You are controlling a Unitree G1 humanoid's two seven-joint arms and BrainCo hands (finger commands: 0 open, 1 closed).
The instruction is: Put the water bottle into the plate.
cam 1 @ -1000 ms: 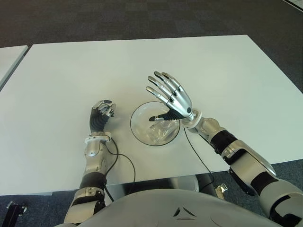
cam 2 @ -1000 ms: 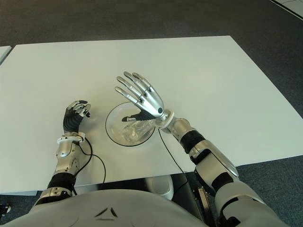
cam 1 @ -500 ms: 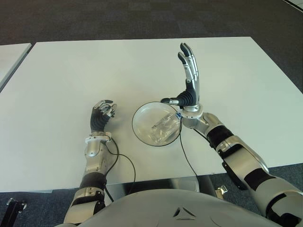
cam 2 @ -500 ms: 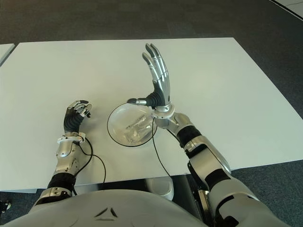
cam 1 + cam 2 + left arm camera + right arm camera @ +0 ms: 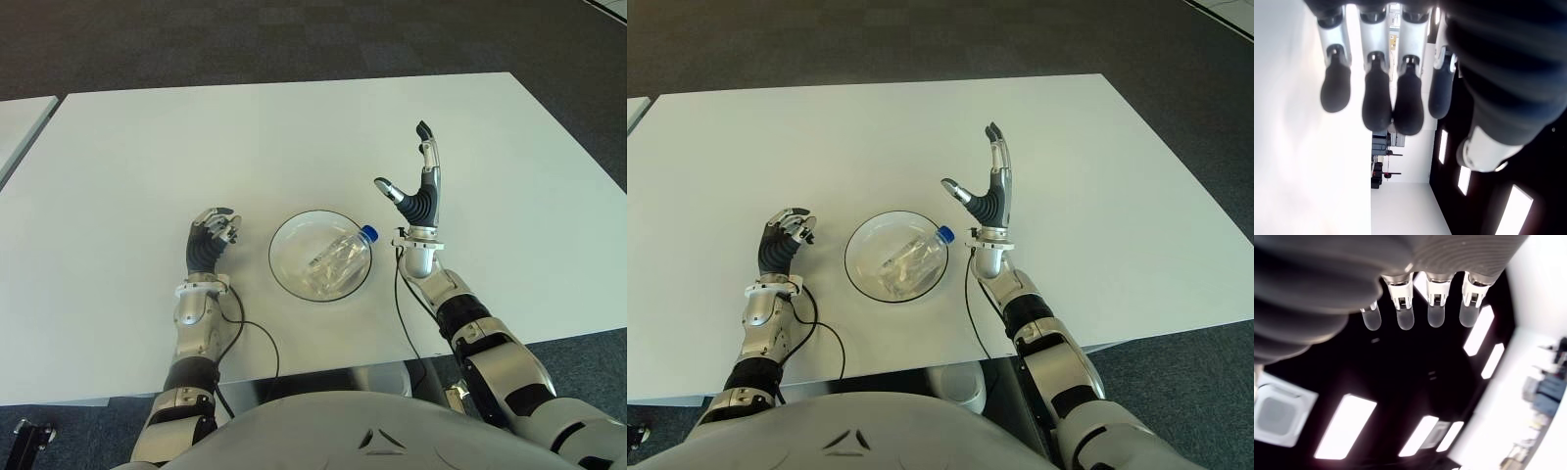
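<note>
Inside round glass plate [image 5: 286, 271]: clear plastic water bottle [image 5: 338, 259], blue cap.

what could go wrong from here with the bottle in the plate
1. The bottle lies on its side in the plate, its blue cap over the rim, so it might roll or tip out if nudged.
2. The right hand is open, just right of that cap; a careless move inward could knock it.
3. The left hand, fingers curled, shows left of the plate and could bump it if it swings right.
</note>
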